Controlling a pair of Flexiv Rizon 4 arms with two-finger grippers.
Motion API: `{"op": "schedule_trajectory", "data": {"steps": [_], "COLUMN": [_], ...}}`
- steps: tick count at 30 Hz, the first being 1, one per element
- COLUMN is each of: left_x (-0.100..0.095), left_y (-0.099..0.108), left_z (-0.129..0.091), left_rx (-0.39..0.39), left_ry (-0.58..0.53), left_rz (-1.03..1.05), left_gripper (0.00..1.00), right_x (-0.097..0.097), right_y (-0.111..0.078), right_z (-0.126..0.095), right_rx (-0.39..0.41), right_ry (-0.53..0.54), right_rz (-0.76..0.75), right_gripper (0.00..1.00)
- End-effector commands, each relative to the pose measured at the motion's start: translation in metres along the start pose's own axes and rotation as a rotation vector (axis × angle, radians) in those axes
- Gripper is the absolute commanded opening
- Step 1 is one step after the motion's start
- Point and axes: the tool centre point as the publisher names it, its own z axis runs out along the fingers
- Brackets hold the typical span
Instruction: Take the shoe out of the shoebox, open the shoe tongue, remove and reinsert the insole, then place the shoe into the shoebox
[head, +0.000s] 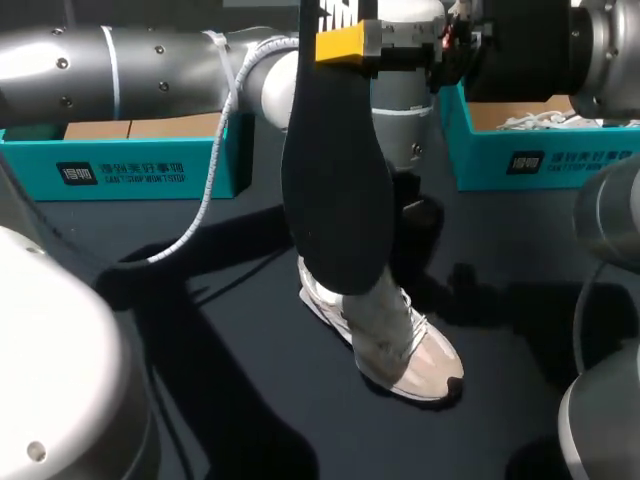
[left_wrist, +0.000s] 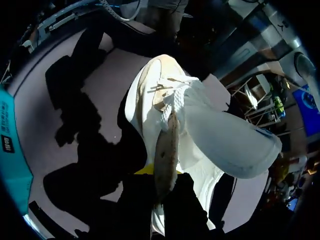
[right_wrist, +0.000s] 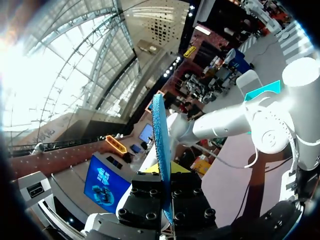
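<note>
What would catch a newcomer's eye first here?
The long black insole hangs upright in mid-air above the middle of the dark table, held at its top end. Right below it, the pale shoe lies on the table, toe towards the front right.

Black insole (head: 335, 200), blue and textured on its reverse; white shoe (head: 400, 340) turning pale pink at the toe; dark navy desk (head: 250, 400); teal boxes (head: 130, 172) with white lettering.

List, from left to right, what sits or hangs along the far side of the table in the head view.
left shoebox → insole, hanging above the table → right shoebox
</note>
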Motion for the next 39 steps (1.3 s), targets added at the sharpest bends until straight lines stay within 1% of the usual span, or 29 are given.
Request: {"op": "schedule_trajectory", "data": {"steps": [1, 4, 5, 19, 20, 21, 24, 26, 29, 30, 35, 39], "left_x": [-0.013, -0.015, -0.016, -0.016, -0.016, -0.017, -0.018, -0.018, -0.018, -0.018, -0.018, -0.018], "left_y": [-0.008, -0.010, -0.010, -0.010, -0.007, -0.004, 0.002, 0.002, 0.000, 0.000, 0.003, 0.004], "left_z": [-0.012, -0.008, -0.006, -0.006, -0.003, -0.001, 0.003, 0.004, 0.003, 0.003, 0.009, 0.012], "left_rx": [-0.285, -0.313, -0.305, -0.305, -0.313, -0.321, -0.326, -0.331, -0.361, -0.356, -0.365, -0.418], "left_ry": [0.307, 0.384, 0.417, 0.417, 0.411, 0.437, 0.456, 0.467, 0.485, 0.488, 0.506, 0.519], "left_rz": [0.458, 0.596, 0.628, 0.628, 0.627, 0.601, 0.573, 0.536, 0.495, 0.484, 0.517, 0.579], "left_gripper": [0.00, 0.00, 0.00, 0.00, 0.00, 0.00, 0.00, 0.00, 0.00, 0.00, 0.00, 0.00], "right_x": [0.000, 0.000, 0.000, 0.000, 0.000, 0.000, 0.000, 0.000, 0.000, 0.000, 0.000, 0.000], "right_y": [0.002, 0.002, 0.002, 0.002, 0.002, 0.002, 0.002, 0.002, 0.002, 0.002, 0.002, 0.002], "right_z": [0.005, 0.005, 0.005, 0.005, 0.005, 0.005, 0.005, 0.005, 0.005, 0.005, 0.005, 0.005], "right_rx": [0.000, 0.000, 0.000, 0.000, 0.000, 0.000, 0.000, 0.000, 0.000, 0.000, 0.000, 0.000], "right_ry": [-0.001, -0.001, -0.001, -0.001, -0.001, -0.001, -0.001, -0.001, -0.001, -0.001, -0.001, -0.001], "right_rz": [0.002, 0.002, 0.002, 0.002, 0.002, 0.002, 0.002, 0.002, 0.002, 0.002, 0.002, 0.002], "right_gripper": [0.00, 0.00, 0.00, 0.00, 0.00, 0.00, 0.00, 0.00, 0.00, 0.00, 0.00, 0.00]}}
